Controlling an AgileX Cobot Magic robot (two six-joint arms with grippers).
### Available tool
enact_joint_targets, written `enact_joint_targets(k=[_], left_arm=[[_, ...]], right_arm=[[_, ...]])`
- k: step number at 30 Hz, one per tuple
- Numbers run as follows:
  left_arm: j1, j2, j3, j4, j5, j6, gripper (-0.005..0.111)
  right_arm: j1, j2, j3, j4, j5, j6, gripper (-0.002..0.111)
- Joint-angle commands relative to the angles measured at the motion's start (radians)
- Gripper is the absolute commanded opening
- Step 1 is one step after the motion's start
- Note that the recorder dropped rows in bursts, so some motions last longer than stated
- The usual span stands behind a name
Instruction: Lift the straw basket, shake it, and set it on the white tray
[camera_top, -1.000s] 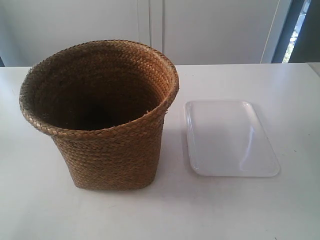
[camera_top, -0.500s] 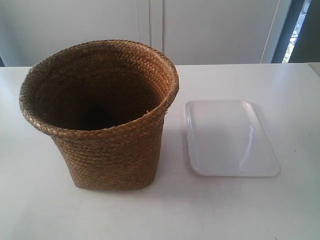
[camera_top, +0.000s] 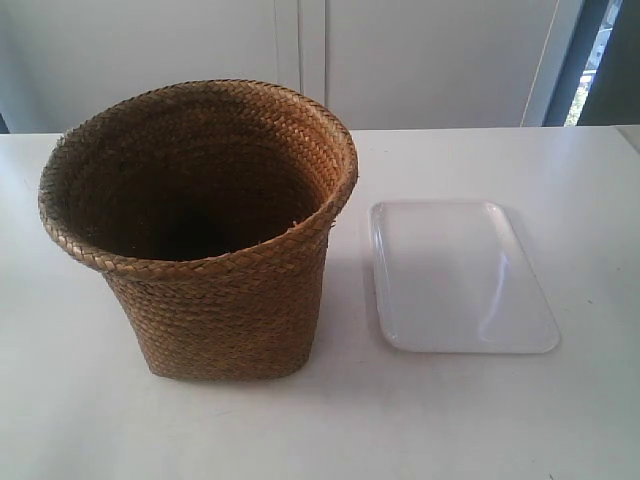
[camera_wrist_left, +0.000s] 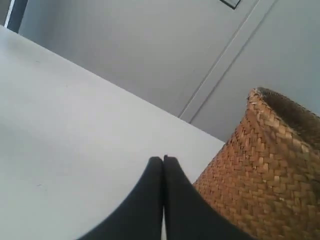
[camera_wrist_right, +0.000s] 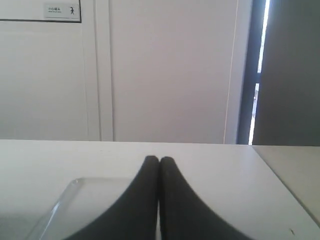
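Straw basket (camera_top: 215, 300), golden-brown and braided, stands upright on the counter (camera_top: 100, 430), wide mouth up, just beside the white tray (camera_top: 460, 280), not touching. Left pincer (camera_wrist_left: 163, 159) and right pincer (camera_wrist_right: 159, 159) are each closed on nothing.

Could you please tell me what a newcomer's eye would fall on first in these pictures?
The large golden-brown straw basket dominates, standing upright on the white table at the exterior view's left, with its dark mouth open. Beside it but not touching, at that view's right, lies the glossy white tray with nothing on it. In the wrist views, the shut left tool sits by the basket's wall and the shut right tool by the tray.
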Motion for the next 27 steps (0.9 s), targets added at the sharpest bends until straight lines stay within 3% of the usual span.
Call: enact_joint_targets(k=[1,6,9,11,15,21,23,27], left_arm=[[0.001,-0.005,0.004,-0.057,-0.056,-0.124,0.000],[0.001,-0.005,0.004,-0.118,-0.135,-0.392,0.000],[0.001,-0.005,0.004,-0.118,-0.161,-0.355,0.000],[0.003,-0.005,0.004,-0.116,-0.182,-0.223,0.000],[0.003,-0.005,0.004,-0.113,-0.178,-0.200,0.000],[0.003,-0.005,0.004,0.000,0.153,-0.174,0.000],[0.003,-0.005,0.004,0.020,0.194,-0.174,0.000],[0.003,-0.004,-0.103,0.044,0.228,-0.129,0.000]], right_arm=[[-0.008,-0.005,0.006,0.014,-0.064,0.054,0.000],[-0.008,-0.005,0.006,0.162,-0.278,0.397,0.000],[-0.008,-0.005,0.006,0.176,-0.424,0.575,0.000],[-0.008,-0.005,0.006,0.226,-0.461,0.738,0.000],[-0.008,-0.005,0.006,0.231,-0.422,0.747,0.000],[-0.008,-0.005,0.006,0.238,-0.110,0.796,0.000],[-0.008,-0.005,0.006,0.206,0.032,0.789,0.000],[-0.008,-0.005,-0.032,0.183,-0.027,0.642,0.000]])
